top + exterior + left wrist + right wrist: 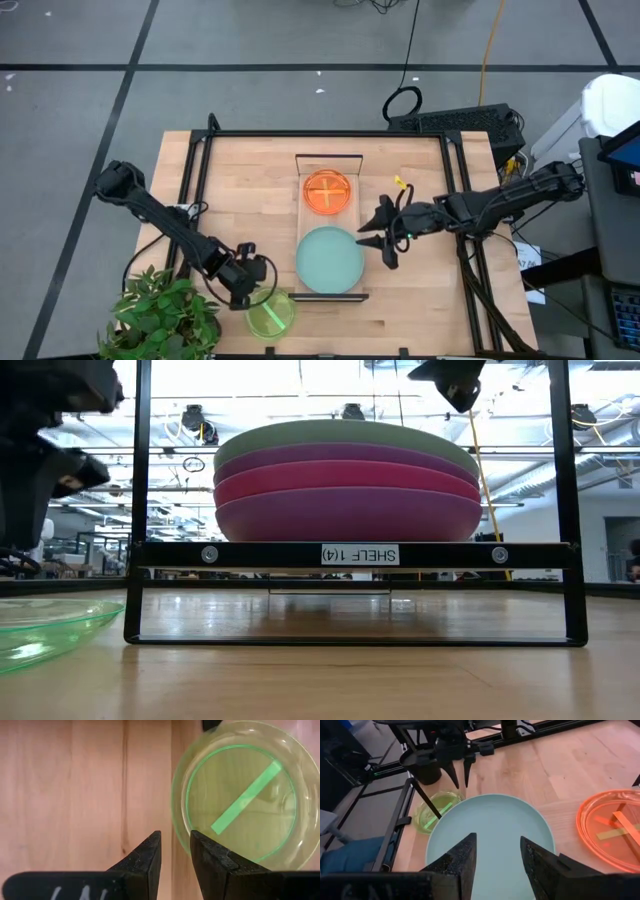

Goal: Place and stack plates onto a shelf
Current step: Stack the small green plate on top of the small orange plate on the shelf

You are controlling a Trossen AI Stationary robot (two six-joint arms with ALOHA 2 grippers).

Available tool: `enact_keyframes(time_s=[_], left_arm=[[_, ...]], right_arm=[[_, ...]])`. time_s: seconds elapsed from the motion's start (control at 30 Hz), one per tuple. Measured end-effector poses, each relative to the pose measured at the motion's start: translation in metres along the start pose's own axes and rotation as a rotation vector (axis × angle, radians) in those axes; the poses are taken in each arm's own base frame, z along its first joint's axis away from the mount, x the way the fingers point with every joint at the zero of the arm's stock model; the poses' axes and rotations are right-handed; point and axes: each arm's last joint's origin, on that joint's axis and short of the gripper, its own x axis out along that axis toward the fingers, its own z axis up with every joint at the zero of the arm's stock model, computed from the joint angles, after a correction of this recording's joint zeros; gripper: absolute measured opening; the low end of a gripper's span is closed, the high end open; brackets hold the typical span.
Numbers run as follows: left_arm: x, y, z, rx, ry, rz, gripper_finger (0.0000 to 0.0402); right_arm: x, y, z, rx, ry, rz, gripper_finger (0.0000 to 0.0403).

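Observation:
The shelf [330, 162] runs from far to near across the table's middle. An orange plate [326, 190] lies on its far part. On its near part rests a stack of larger plates [348, 480], pale teal [329, 259] on top, purple and magenta below. A neon green plate [270, 313] lies flat on the table near the front edge, left of the shelf. My left gripper [175, 845] is open and points down above this plate's rim [176, 815], one finger on each side of the rim line, apart from it. My right gripper [378, 250] hangs open, right of the teal plate and above it.
A potted plant [165, 312] stands at the near left corner, close to my left arm. The black frame [190, 190] edges the table top. Bare wood lies right of the shelf [430, 300]. Cables and a dark box [470, 122] sit beyond the far right corner.

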Motion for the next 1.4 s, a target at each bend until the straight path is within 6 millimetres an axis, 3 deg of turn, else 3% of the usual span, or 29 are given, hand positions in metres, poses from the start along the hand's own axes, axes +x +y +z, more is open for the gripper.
enact_keyframes(time_s=[0.8,1.13,1.4], left_arm=[[0.033,0.021,-0.033,-0.214,-0.048,-0.084,0.0108],[0.034,0.024,-0.037,-0.239,-0.043,-0.085,0.0108],[0.023,0.027,-0.032,-0.305,-0.045,-0.134,0.0108]], right_arm=[[0.0,0.0,0.0,0.0,0.0,-0.001,0.0136],[0.0,0.0,0.0,0.0,0.0,-0.001,0.0136],[0.0,0.0,0.0,0.001,0.001,-0.001,0.0136]])
